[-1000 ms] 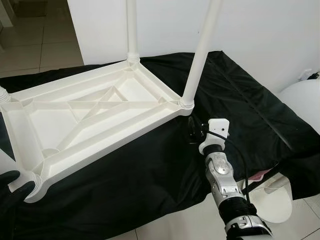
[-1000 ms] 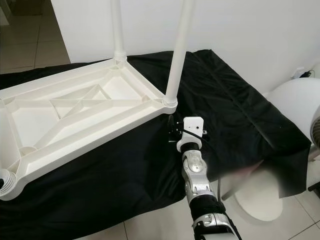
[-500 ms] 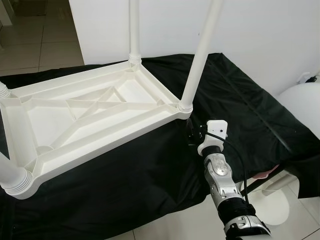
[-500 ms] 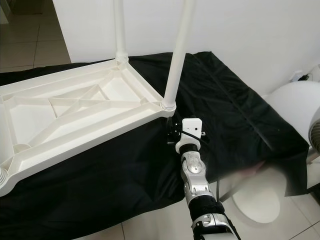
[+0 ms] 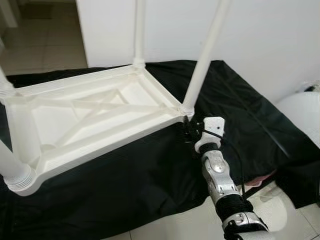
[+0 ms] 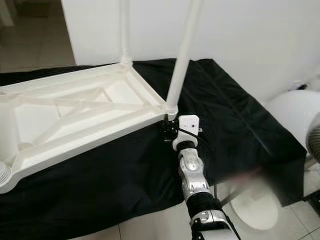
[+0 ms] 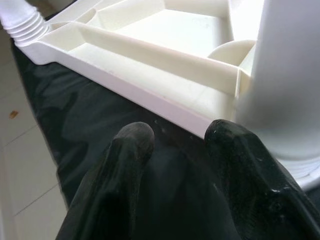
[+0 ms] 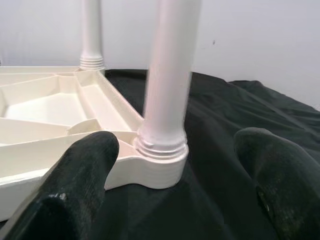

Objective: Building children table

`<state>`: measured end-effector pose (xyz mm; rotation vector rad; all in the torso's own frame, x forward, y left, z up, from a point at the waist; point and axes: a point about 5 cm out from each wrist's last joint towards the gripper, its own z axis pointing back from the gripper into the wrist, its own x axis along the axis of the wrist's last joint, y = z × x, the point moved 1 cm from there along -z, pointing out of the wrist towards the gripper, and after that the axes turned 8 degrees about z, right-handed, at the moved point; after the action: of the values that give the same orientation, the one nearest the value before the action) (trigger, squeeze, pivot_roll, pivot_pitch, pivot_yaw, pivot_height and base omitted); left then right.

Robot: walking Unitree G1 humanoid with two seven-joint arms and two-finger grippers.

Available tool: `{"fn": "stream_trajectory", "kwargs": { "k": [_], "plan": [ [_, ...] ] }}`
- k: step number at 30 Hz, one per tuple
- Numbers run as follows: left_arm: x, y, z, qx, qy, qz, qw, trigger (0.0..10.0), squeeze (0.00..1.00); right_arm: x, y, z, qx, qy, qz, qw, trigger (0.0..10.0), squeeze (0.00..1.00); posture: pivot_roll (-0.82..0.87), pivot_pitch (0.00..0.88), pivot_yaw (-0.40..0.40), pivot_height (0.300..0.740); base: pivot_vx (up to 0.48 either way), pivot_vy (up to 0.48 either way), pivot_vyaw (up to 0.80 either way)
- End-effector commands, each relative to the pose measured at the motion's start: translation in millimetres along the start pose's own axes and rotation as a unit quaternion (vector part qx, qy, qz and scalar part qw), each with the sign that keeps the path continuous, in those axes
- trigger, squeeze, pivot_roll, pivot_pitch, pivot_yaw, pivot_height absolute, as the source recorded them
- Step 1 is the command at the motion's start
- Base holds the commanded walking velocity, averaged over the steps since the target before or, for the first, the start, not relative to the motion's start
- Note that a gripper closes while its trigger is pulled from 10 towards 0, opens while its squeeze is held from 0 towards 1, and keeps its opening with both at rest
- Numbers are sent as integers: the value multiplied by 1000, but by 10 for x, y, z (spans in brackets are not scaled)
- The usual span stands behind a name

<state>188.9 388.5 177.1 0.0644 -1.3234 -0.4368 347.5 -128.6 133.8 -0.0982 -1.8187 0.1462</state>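
Two grippers were at work on one white plastic children's table [image 5: 95,120], which lay upside down on a bench draped in black, slightly glossy, wrinkled cloth [image 5: 150,185]. The table's underside faced up: a shallow rectangular tray shape with raised ribs crossing it in diagonals and triangles, smooth and matte. Round, smooth white legs stood up from its corners, each seated in a ridged, threaded collar.

My right gripper [image 8: 175,165] sat at the table's near right corner, fingers spread wide on either side of the right corner leg [image 5: 202,65] without touching it. It held nothing. The fingers [image 8: 82,175] were thick, black and grainy with rounded tips. The silver, jointed right arm [image 5: 220,180] reached up from the lower edge of the head view, with a small white block at the wrist.

My left gripper [image 7: 175,137] hovered at the table's near left corner, its two rounded black fingers [image 7: 130,150] parted and empty, one tip just beside the near left leg [image 5: 12,160] and its collar, just below the tabletop's straight white rim.

Pale floor tiles [image 5: 45,45] and a plain white wall [image 5: 270,35] lay beyond the bench.
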Motion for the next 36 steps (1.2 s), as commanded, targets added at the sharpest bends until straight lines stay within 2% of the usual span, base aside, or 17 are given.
{"fn": "stream_trajectory", "kwargs": {
  "k": [1, 3, 4, 6, 8, 9, 10, 13, 15, 17, 19, 20, 21, 24, 28, 33, 36],
  "plan": [
    [-4, 185, -101, 155, -16, 2, 988, 10000, 0, -22, 11, 7, 0, 4, -3, 1000, 10000, 0, 112, 46, -65, 740, 0, 0, 0],
    [48, 191, -257, 153, -33, 6, 988, 10000, 0, -26, 14, 4, 1, 6, -3, 1000, 10000, 0, 102, 44, -60, 740, 0, 0, 0],
    [48, 191, -257, 153, -33, 6, 988, 10000, 0, -26, 14, 4, 1, 6, -3, 1000, 10000, 0, 102, 44, -60, 740, 0, 0, 0],
    [111, 170, -486, 151, -55, 5, 987, 10000, 0, -42, -14, 14, -6, 10, -3, 1000, 10000, 0, 91, 43, -53, 740, 0, 0, 0],
    [111, 170, -486, 151, -55, 5, 987, 10000, 0, -42, -14, 14, -6, 10, -3, 1000, 10000, 0, 91, 43, -53, 740, 0, 0, 0],
    [123, 155, -601, 149, -65, 15, 987, 10000, 0, -59, -35, 29, -11, 14, -2, 1000, 10000, 0, 81, 43, -48, 740, 0, 0, 0],
    [123, 155, -601, 149, -65, 15, 987, 10000, 0, -59, -35, 29, -11, 14, -2, 1000, 10000, 0, 81, 43, -48, 740, 0, 0, 0],
    [158, 98, -747, 141, -84, 29, 986, 10000, 0, -80, -49, 53, -14, 17, -1, 1000, 10000, 0, 69, 44, -43, 740, 0, 0, 0],
    [177, 79, -786, 137, -92, 31, 986, 10000, 0, -82, -49, 57, -14, 17, -1, 1000, 10000, 0, 69, 44, -43, 740, 0, 0, 0],
    [256, -35, -880, 108, -121, 38, 986, 10000, 0, -87, -49, 66, -14, 18, 0, 1000, 10000, 0, 63, 48, -44, 740, 0, 0, 0],
    [256, -35, -880, 108, -121, 38, 986, 10000, 0, -87, -49, 66, -14, 18, 0, 1000, 10000, 0, 63, 48, -44, 740, 0, 0, 0],
    [294, -115, -935, 85, -134, 43, 986, 10000, 0, -89, -49, 67, -14, 19, 0, 1000, 10000, 0, 62, 50, -44, 740, 0, 0, 0],
    [294, -115, -935, 85, -134, 43, 986, 10000, 0, -89, -49, 67, -14, 19, 0, 1000, 10000, 0, 62, 50, -44, 740, 0, 0, 0],
    [329, -332, -1031, 33, -154, 36, 987, 10000, 0, -93, -58, 64, -14, 20, 2, 1000, 10000, 0, 62, 54, -46, 740, 0, 0, 0],
    [387, -717, -1053, -46, -189, 37, 980, 10000, 0, -99, -52, 61, -14, 23, 2, 1000, 10000, 0, 66, 65, -49, 740, 0, 0, 0],
    [415, -876, -1061, -72, -200, 42, 976, 10000, 0, -100, -47, 62, -14, 24, 1, 1000, 10000, 0, 68, 68, -49, 740, 0, 0, 0],
    [444, -1180, -1055, -123, -212, 53, 968, 10000, 0, -99, -34, 64, -13, 24, 0, 1000, 10000, 0, 65, 72, -48, 740, 0, 0, 0]
  ]
}}
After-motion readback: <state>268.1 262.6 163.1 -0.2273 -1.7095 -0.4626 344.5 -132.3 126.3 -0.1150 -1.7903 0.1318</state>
